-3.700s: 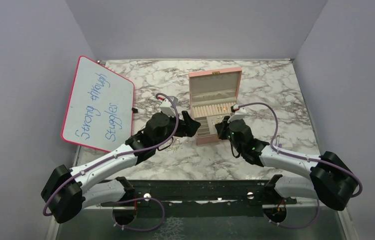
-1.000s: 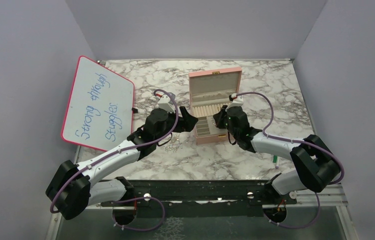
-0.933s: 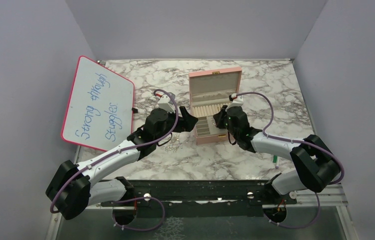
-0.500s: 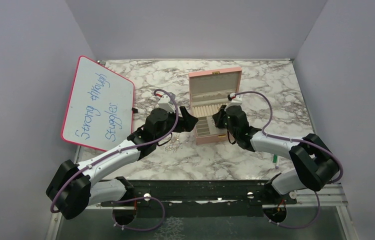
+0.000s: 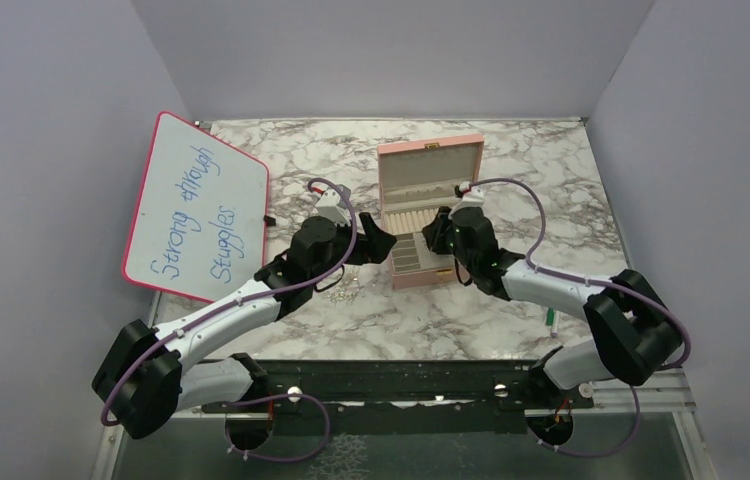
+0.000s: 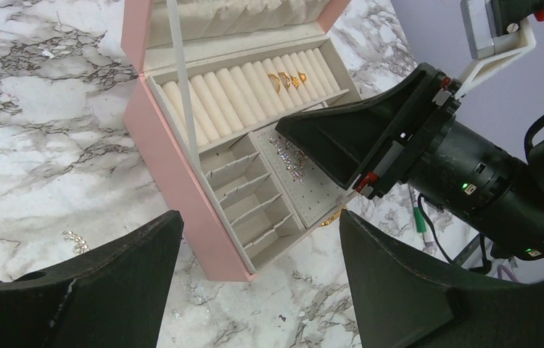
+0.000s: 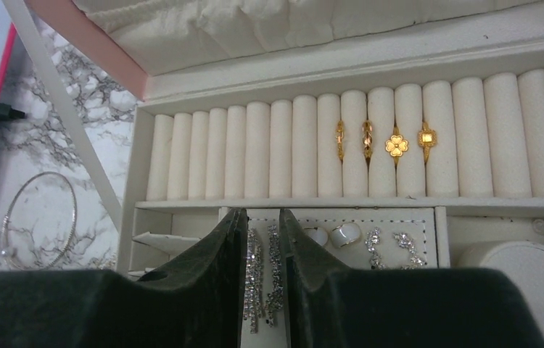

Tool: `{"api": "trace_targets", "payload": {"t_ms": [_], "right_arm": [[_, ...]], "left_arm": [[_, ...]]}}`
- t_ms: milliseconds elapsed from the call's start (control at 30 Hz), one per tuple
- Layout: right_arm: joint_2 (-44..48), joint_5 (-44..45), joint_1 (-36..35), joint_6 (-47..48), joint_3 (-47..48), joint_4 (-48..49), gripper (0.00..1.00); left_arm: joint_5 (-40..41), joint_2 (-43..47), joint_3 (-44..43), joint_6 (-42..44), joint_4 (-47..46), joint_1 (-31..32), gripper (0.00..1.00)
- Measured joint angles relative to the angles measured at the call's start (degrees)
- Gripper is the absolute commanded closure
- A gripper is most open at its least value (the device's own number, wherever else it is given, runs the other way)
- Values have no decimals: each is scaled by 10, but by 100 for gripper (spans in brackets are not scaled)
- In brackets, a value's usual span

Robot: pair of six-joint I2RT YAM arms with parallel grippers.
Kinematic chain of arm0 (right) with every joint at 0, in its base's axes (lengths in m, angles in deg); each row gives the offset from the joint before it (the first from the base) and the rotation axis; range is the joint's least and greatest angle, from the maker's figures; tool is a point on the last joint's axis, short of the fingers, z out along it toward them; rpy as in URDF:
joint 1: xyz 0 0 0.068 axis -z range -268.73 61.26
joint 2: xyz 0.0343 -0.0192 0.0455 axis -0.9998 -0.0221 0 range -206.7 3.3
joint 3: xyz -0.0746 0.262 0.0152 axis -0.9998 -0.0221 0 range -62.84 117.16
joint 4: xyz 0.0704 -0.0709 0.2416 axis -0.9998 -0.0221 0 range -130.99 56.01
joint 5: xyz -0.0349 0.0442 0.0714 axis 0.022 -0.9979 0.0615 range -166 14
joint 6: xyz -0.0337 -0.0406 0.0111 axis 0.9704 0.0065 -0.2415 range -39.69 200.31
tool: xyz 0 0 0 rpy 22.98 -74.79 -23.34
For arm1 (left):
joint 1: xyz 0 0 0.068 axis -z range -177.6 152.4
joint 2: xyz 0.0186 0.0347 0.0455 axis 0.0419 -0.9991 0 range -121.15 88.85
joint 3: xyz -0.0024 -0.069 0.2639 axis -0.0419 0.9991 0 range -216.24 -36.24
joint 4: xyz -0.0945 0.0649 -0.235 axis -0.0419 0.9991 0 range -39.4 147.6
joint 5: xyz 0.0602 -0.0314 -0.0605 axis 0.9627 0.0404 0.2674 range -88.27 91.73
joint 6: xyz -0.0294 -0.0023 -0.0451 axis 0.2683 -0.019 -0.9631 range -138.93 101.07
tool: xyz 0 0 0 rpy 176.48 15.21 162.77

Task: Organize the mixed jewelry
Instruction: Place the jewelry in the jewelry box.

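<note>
Directly beneath right tool [image 7: 260,217], sparkly silver earrings [image 7: 254,275] in pink box [image 7: 88,42].

White arms [image 5: 221,318], purple-cabled, end in a black left claw [image 6: 254,283] and right claw [image 7: 262,219].

Top external looks down on the pink box [image 5: 423,281] from afar. Left wrist faces its left side, near; right wrist its front, closest. All share it.

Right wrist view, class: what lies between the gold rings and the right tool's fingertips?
Right wrist view shows a cream ledge below the gold rings, then two white studs on the earring pad beside the right tool.
</note>
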Motion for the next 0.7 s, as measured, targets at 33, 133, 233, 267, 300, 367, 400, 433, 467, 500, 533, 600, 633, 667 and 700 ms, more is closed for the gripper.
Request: {"api": "trace_targets", "payload": {"t_ms": [33, 133, 233, 267, 300, 367, 400, 433, 467, 500, 533, 600, 633, 667, 700], "right_arm": [[2, 0, 0, 0, 2, -3, 80], [7, 0, 0, 0, 9, -6, 87], [7, 0, 0, 1, 14, -7, 89], [7, 0, 0, 1, 15, -7, 90], [7, 0, 0, 1, 15, -7, 91], [6, 0, 0, 1, 16, -8, 91], [5, 0, 0, 0, 16, -7, 92], [4, 0, 0, 0, 16, -8, 92], [2, 0, 0, 0, 17, -8, 93], [-2, 0, 0, 0, 17, -8, 93], [-5, -1, 1, 0, 17, -8, 93], [-10, -1, 3, 0, 17, -10, 93], [-12, -1, 4, 0, 17, -11, 93], [-13, -2, 4, 0, 17, -12, 93], [-13, -2, 4, 0, 17, -13, 93]], "left_arm": [[0, 0, 0, 0, 0, 0, 20], [0, 0, 0, -1, 0, -2, 20], [0, 0, 0, -3, 0, -3, 20], [-1, 0, 0, -3, 0, -3, 20], [-2, 0, 0, -4, 0, -3, 20], [-2, 0, 0, -5, 0, -3, 20], [-3, 0, 0, -5, 0, -3, 20], [-3, 0, 0, -5, 0, -3, 20], [-4, 0, 0, -5, 0, -3, 20], [-4, 0, 0, -6, 0, -4, 20], [-4, -1, 0, -6, 0, -4, 20], [-5, -2, 0, -7, 0, -6, 20], [-6, -3, 0, -7, 0, -6, 20], [-6, -5, 0, -7, 0, -6, 20], [-7, -5, 0, -7, 0, -7, 20]]}}
